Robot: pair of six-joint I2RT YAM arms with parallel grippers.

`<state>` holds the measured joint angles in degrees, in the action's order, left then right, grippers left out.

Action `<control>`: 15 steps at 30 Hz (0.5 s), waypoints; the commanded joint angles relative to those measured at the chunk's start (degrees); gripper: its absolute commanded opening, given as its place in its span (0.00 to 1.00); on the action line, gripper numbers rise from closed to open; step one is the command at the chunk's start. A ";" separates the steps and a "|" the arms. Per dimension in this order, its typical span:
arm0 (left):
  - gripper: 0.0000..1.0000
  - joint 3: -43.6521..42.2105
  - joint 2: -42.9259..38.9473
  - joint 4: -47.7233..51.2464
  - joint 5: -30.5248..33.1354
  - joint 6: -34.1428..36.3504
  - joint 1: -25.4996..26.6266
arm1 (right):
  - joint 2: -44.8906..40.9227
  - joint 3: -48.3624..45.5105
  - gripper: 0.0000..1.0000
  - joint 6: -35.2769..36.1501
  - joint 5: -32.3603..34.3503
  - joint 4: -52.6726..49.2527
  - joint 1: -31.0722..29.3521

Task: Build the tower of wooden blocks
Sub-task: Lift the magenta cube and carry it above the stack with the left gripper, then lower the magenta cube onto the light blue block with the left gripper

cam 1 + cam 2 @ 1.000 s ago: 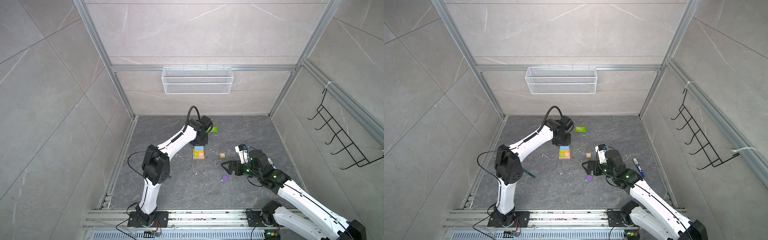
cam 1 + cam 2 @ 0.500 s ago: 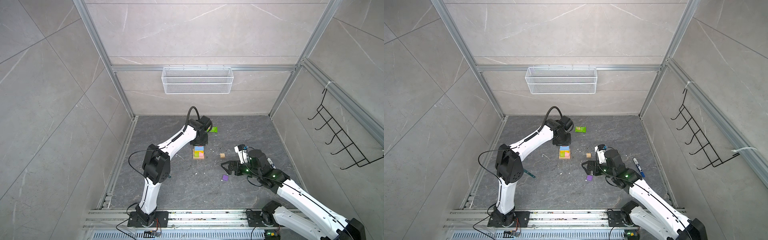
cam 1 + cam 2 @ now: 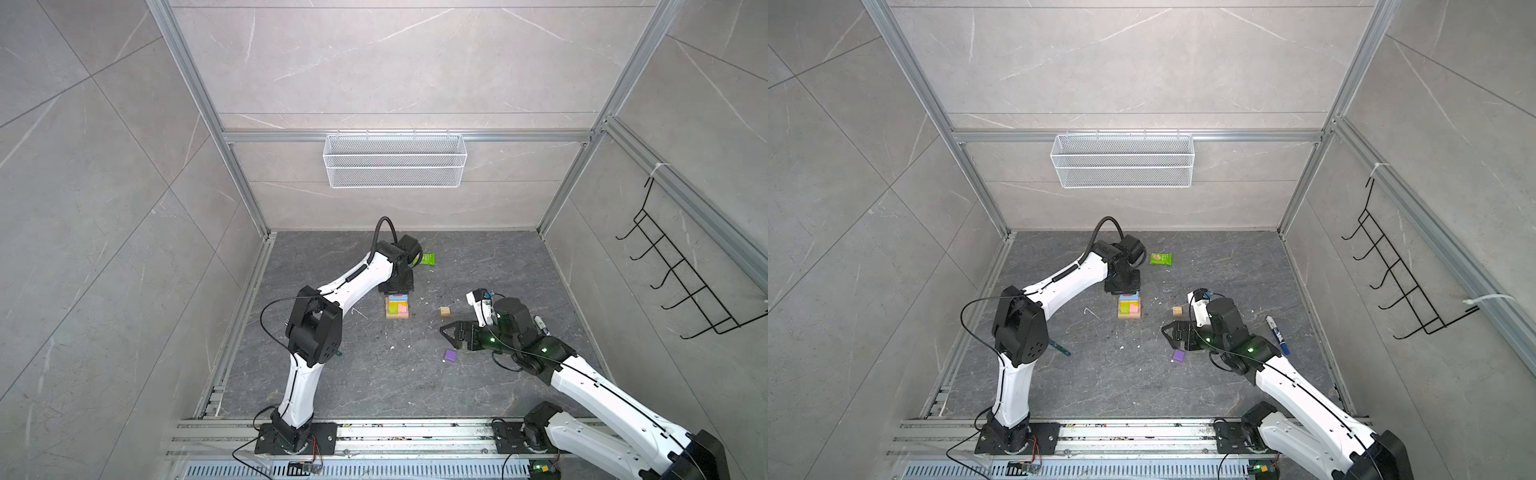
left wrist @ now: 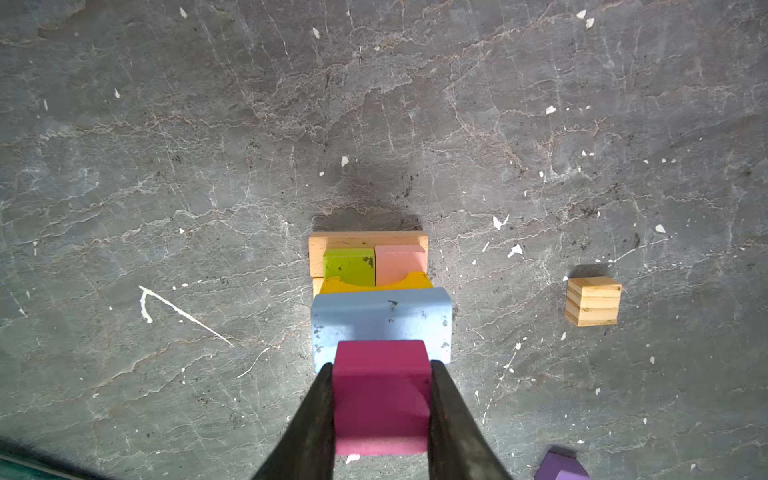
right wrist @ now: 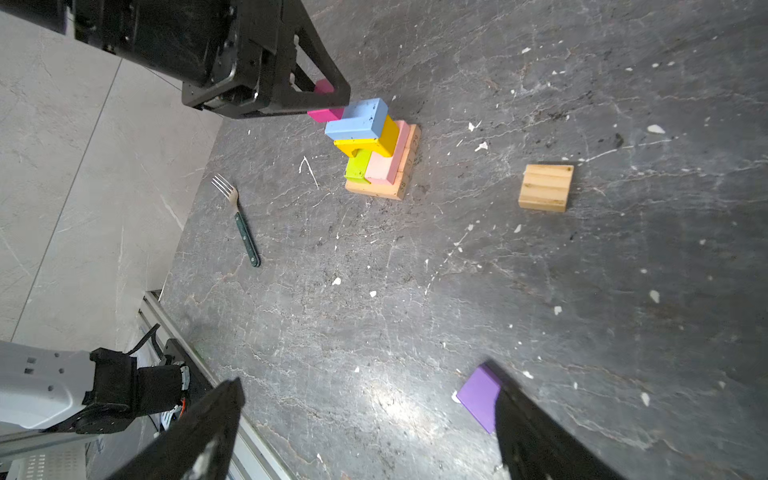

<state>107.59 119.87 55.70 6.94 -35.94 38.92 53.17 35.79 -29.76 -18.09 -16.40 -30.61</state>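
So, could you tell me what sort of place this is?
Probably a robot test cell: tile panels in an aluminium frame, two arms bolted to a rail, a wire basket.

A dark grey, stone-patterned tabletop point(image 3: 1142, 382) was dotted with white flecks point(image 4: 515, 250). Near its middle, a block tower point(image 3: 1129, 309) stood on tan bars point(image 5: 384, 189). A tan cube point(image 3: 1177, 310) lay near its right, and a purple block point(image 3: 1178, 355) nearer the front. A green snack packet point(image 3: 1160, 259) lay toward the back, a fork point(image 5: 241, 224) at the left and a blue marker point(image 3: 1278, 335) at the right.
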 commanded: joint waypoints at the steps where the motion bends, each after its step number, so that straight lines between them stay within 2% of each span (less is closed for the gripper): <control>1: 0.20 0.16 1.02 -0.51 -0.21 0.08 -0.29 | 0.44 0.36 0.95 1.11 -0.72 1.22 0.19; 15: 0.19 0.07 1.77 -1.03 -0.27 0.26 -0.29 | 0.44 0.24 0.94 1.16 -0.65 1.35 0.20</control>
<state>107.42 121.34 54.83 6.94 -35.92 38.85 53.67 35.79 -29.76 -18.28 -16.36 -30.61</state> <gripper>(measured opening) 0.326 0.946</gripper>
